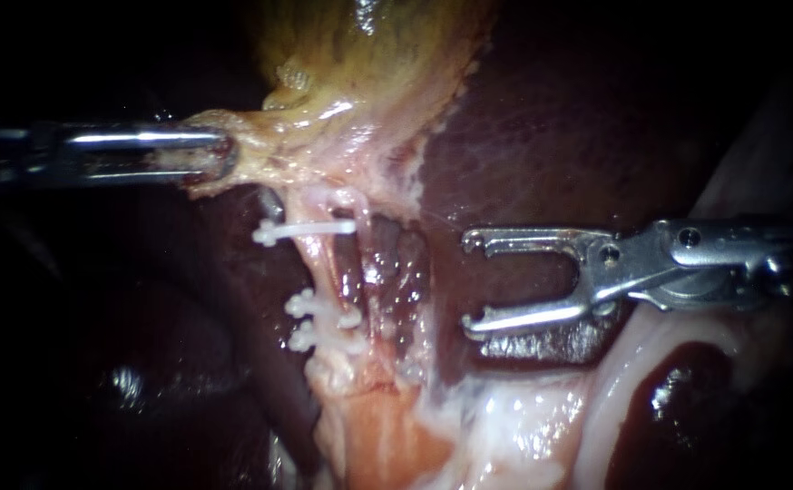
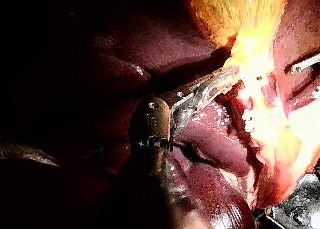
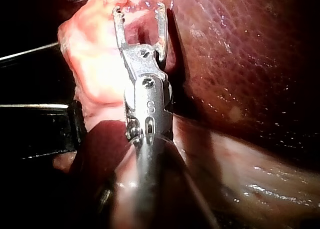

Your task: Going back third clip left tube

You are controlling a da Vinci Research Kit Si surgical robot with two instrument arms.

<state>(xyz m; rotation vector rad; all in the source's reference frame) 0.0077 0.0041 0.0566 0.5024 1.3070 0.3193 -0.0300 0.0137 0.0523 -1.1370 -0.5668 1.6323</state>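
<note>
At ten o'clock your left instrument (image 1: pixel 224 152) clamps the gallbladder (image 1: pixel 369 63) edge. At three o'clock your right instrument (image 1: pixel 469 281) holds its jaws spread wide.

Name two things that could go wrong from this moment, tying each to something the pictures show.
1. The right instrument has its jaws open and empty, close over the liver. Any drift as it moves could scrape the liver surface with a jaw tip.
2. The left instrument is shut on the gallbladder at its pale edge, stretching tissue above the clipped tube. A harder pull might strain the tube or shift its three clips.
</note>
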